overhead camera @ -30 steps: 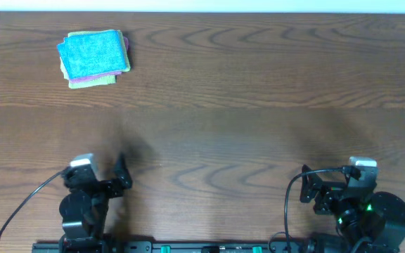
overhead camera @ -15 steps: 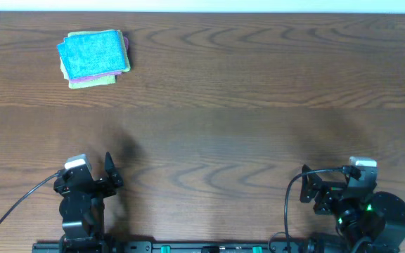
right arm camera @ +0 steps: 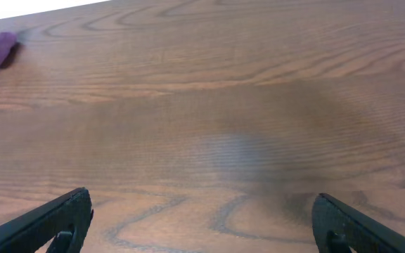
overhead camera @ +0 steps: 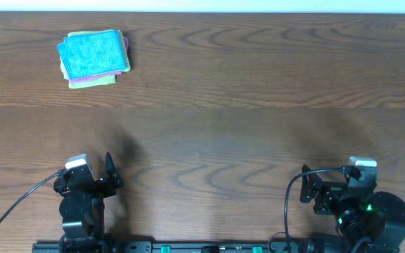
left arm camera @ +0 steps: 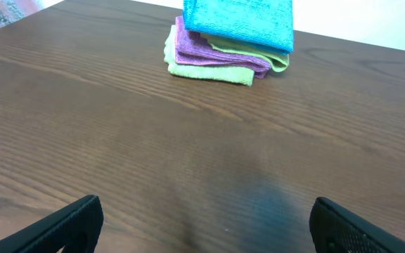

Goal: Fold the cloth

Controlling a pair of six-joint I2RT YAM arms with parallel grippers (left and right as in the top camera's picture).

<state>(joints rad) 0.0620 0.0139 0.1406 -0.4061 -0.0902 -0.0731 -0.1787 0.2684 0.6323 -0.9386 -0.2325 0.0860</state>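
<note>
Stack of folded cloths at far left of table. Blue cloth on top, far edge cut off in left wrist view. Purple cloth and green cloth beneath, mostly covered. Right wrist view catches only sliver of stack at left edge. Left gripper at near left, well apart from stack, fingers spread wide, nothing between them, only tips showing. Right gripper at near right, likewise spread wide and empty. Overhead view too small to show either gap.

No legible text, label, brand or number anywhere.
</note>
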